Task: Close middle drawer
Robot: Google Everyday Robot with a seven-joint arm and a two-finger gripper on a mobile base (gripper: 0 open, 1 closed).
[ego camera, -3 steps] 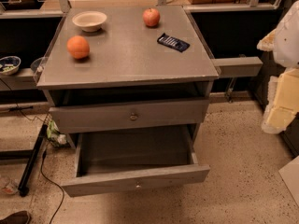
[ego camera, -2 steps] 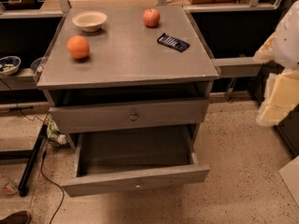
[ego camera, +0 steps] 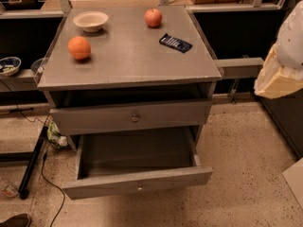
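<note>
Upward and slightly left creeps the gripper (ego camera: 280, 74) at the right edge, its grip impossible to judge, well apart from the middle drawer (ego camera: 137, 181) pulled out at lower centre; approach underway, next it must reach that front panel and push.

One high view, facing down at cabinet (ego camera: 129, 63) front, near, gripper (ego camera: 278, 79) at right edge
</note>
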